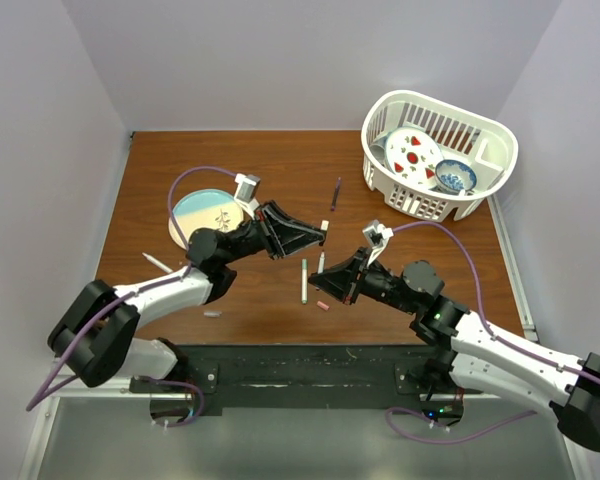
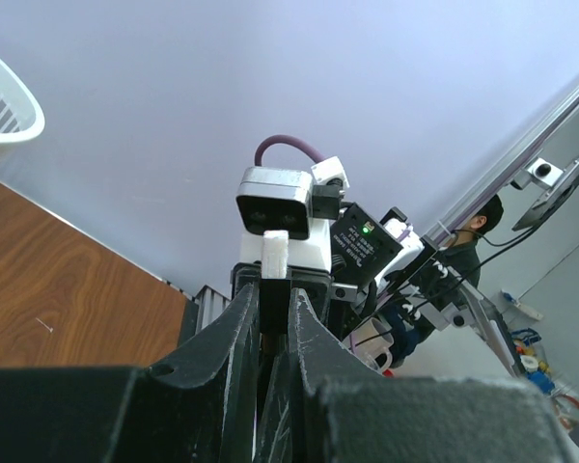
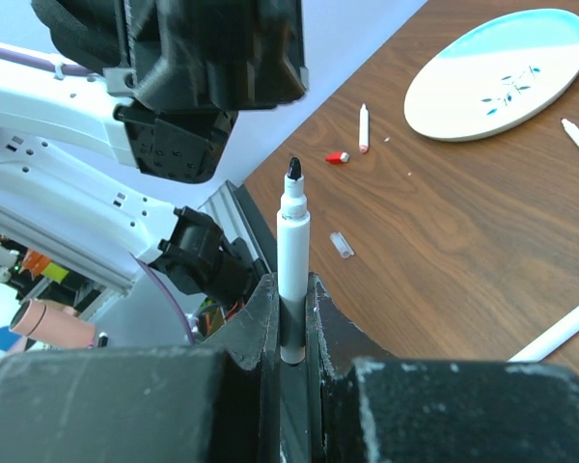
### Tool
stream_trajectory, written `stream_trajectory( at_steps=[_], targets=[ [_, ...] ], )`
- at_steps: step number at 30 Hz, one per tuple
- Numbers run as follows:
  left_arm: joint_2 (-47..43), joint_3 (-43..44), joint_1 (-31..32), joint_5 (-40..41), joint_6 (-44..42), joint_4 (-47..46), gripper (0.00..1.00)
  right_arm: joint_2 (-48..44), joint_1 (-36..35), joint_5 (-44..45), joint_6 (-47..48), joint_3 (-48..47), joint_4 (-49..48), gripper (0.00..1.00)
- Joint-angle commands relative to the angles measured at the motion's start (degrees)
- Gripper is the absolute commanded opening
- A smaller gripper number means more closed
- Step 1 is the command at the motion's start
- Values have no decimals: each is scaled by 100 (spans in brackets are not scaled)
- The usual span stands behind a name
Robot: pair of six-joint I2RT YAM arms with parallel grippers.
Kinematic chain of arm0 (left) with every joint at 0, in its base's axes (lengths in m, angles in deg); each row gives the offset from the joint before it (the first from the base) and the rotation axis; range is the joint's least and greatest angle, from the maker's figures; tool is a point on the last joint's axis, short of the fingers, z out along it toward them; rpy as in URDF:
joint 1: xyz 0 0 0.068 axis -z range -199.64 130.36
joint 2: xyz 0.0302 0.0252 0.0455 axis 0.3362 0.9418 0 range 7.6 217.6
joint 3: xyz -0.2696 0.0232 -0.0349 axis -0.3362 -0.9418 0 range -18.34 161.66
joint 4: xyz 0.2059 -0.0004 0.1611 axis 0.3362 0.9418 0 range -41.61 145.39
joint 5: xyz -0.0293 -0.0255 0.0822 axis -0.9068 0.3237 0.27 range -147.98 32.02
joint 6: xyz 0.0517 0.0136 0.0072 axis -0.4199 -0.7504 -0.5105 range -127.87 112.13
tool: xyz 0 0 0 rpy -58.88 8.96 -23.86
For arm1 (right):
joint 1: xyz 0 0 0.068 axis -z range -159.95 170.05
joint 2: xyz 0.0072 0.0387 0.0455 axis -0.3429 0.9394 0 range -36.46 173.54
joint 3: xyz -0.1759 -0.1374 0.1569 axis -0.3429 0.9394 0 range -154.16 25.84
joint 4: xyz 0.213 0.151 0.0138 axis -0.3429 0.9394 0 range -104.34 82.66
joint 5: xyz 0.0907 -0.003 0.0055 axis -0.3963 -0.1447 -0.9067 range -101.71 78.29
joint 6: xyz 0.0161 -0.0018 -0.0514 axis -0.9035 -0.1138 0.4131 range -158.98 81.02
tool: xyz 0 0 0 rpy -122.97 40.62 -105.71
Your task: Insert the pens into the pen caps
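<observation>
- Right gripper (image 3: pixel 291 289) clamps one black-tipped pen (image 3: pixel 292 231), right of the plate (image 1: pixel 208 215).
- Left gripper (image 2: pixel 274 294) pinches one white stub (image 2: pixel 275 253).
- Overhead, three loose pens (image 1: pixel 303 280): one left of the plate, two right.
- Two caps (image 1: pixel 323 305) lie nearer the arm bases.

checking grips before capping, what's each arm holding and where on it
Right fingers clamp the black-tipped pen near its back end, tip out. Left fingers pinch a short white piece; cap or pen unclear.
</observation>
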Motion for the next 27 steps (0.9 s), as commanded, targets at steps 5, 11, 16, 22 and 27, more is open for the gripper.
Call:
stream_trajectory(
  at_steps=[5,11,16,22,27],
  targets=[
    [119,28,63,107,-18,-840,0,38,-11,-164,-19,-65,-354,0],
    [154,-16,63,116,-36,-875,0,-5,-11,-173,-19,-82,-355,0],
    [189,-25,63,72,-62,-875,0,21,-11,-164,-10,-117,-302,0],
    [225,-112,54,72,-80,-910,0,-14,-11,-155,-10,-100,-293,0],
    [303,-148,63,72,-54,-1032,0,-58,-19,-76,16,-82,-214,0]
  ],
)
